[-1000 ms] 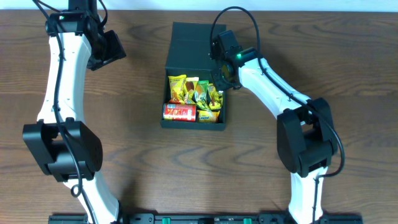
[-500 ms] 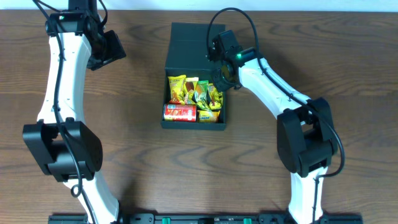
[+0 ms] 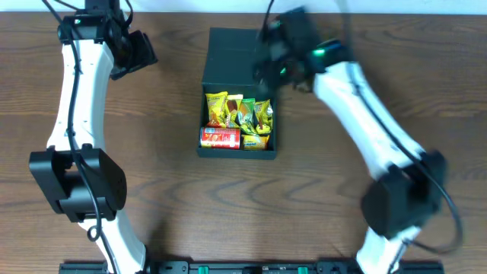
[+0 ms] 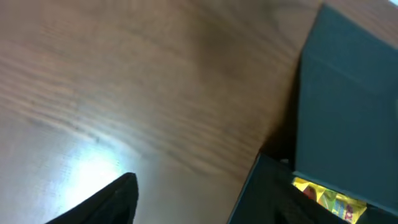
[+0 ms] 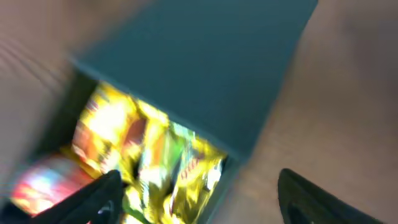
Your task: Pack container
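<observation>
The dark teal container point(image 3: 234, 154) stands open at mid-table, its flap lid point(image 3: 230, 52) laid back toward the far side. Inside it lie yellow and green snack packets point(image 3: 237, 112) and a red chip can point(image 3: 219, 137). My right gripper point(image 3: 270, 65), motion-blurred, hovers over the lid's right edge. In the right wrist view it point(image 5: 199, 205) is open and empty above the packets point(image 5: 155, 162). My left gripper point(image 3: 131, 55) hangs far left of the container. The left wrist view shows one of its fingers point(image 4: 109, 202) over bare wood, beside the container's wall point(image 4: 261, 193).
Brown wooden table point(image 3: 160, 190) all around the container. Both arm bases stand near the front edge, the left one point(image 3: 76, 183) and the right one point(image 3: 403, 205).
My right gripper has opened wide and swung up and toward the far side, from the container's right rim to above the lid. The left gripper barely moved.
</observation>
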Available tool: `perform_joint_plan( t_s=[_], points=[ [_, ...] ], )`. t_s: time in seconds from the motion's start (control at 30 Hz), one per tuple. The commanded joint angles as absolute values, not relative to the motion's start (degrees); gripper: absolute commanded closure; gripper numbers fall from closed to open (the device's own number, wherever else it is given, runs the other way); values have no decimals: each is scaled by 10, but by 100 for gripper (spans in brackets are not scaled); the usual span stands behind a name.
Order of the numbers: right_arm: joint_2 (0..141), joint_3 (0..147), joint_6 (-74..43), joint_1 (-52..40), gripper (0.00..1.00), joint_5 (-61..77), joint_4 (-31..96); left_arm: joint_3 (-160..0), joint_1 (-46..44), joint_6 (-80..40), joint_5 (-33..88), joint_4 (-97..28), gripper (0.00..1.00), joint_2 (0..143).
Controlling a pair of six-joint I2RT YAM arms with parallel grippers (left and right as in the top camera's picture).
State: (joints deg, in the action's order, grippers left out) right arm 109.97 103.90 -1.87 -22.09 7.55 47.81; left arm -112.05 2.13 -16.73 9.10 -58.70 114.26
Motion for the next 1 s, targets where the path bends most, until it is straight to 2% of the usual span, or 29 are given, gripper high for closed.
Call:
perform_joint_plan(
  t_s=[0.0,0.1,0.27,0.3,0.33,0.43,0.5,0.6,0.7,0.77,0.8,0.97],
  points=[
    [1055,1056,-23,-165,24,117,461,-1126,3,-170,124,-559,30,1154],
    [1075,1055,-32,-105,39,208,451,-1126,-8,-183,186,-514,31,1179],
    [1139,1055,-63,-35,51,354,433,-1126,-13,-243,289,-455,34,1240],
    [1162,1055,-80,-22,65,377,433,-1126,-13,-256,328,-438,37,1259],
    [1178,1055,-90,-16,73,391,433,-1126,-13,-269,358,-423,37,1275],
    [1214,1055,-107,-8,87,427,433,-1126,-13,-299,384,-401,37,1306],
    [1240,1055,-110,-8,99,447,433,-1126,-12,-311,384,-394,41,1325],
    [1269,1055,-145,-11,98,447,434,-1126,-7,-334,385,-387,53,1347],
    [1298,1055,-169,-12,98,473,430,-1126,0,-352,395,-381,73,1362],
    [1320,1055,-187,-15,98,483,425,-1126,4,-363,407,-373,91,1369],
    [1328,1055,-192,-17,98,483,424,-1126,4,-372,407,-375,94,1373],
    [1360,1055,-229,-30,98,483,406,-1126,4,-387,403,-372,94,1388]
  ],
)
